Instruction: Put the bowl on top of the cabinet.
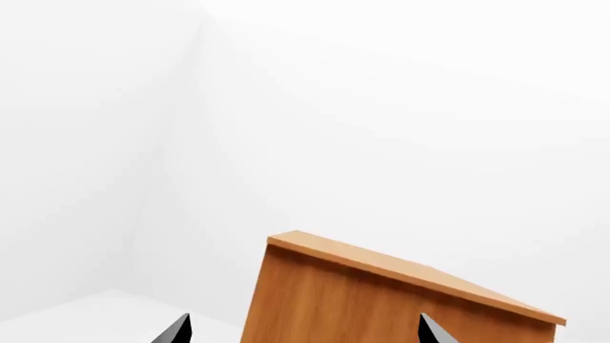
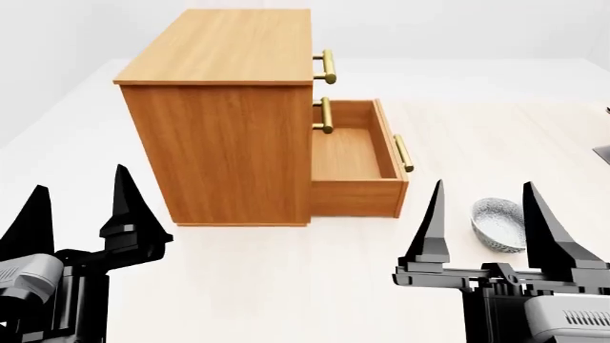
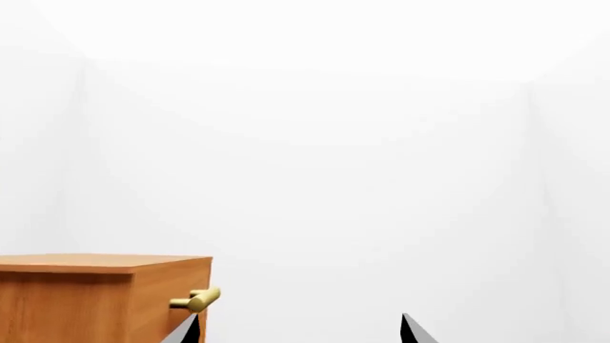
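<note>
The speckled bowl (image 2: 499,224) rests on the pale surface at the right of the head view, seen between the raised fingers of my right gripper (image 2: 484,214), which stands open and empty nearer the camera. The orange-brown cabinet (image 2: 224,114) stands at centre left with its flat top bare and its bottom drawer (image 2: 355,153) pulled out. My left gripper (image 2: 81,207) is open and empty in front of the cabinet's left side. The left wrist view shows the cabinet (image 1: 381,300) between that gripper's fingertips (image 1: 176,330). The right wrist view shows the cabinet (image 3: 96,296) and a brass handle (image 3: 198,298); the bowl is out of that view.
Brass bar handles (image 2: 327,66) stick out from the cabinet's front toward the right. A dark object's edge (image 2: 602,151) shows at the far right border. White walls surround the pale floor-like surface (image 2: 286,286).
</note>
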Motion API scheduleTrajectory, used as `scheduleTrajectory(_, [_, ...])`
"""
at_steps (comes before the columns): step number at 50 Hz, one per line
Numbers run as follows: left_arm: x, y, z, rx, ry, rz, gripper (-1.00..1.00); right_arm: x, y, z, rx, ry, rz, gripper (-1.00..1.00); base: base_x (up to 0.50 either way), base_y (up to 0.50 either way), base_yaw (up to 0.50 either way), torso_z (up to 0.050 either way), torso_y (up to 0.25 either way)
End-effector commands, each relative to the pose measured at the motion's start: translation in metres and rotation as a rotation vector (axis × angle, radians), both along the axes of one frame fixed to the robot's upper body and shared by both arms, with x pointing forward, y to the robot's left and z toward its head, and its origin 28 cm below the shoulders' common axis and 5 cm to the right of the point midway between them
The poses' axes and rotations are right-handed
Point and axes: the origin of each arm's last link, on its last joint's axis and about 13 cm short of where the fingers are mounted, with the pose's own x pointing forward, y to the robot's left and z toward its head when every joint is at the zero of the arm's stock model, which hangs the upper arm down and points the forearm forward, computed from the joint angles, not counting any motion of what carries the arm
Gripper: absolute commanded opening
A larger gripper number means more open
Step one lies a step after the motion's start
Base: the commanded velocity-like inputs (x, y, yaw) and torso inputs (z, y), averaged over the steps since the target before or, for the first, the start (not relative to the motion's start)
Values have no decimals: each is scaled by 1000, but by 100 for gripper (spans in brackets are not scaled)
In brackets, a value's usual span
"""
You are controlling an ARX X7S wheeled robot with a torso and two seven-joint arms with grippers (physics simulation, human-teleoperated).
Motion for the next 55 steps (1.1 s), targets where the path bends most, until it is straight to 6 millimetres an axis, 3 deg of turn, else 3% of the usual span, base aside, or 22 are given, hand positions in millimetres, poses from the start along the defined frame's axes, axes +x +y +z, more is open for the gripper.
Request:
scheduleTrajectory(1, [0, 0, 0, -1, 0, 1, 100, 0, 0, 0, 2, 1, 0, 100, 230, 0, 0, 0, 0])
scheduleTrajectory(27, [0, 0, 0, -2, 1, 0, 100, 1, 0, -1, 11, 11, -5, 100, 223, 0, 0, 0, 1])
scheduleTrajectory(55, [0, 0, -1, -2, 0, 0, 100, 0, 0, -1, 13, 13, 5, 100, 51, 0, 0, 0, 0])
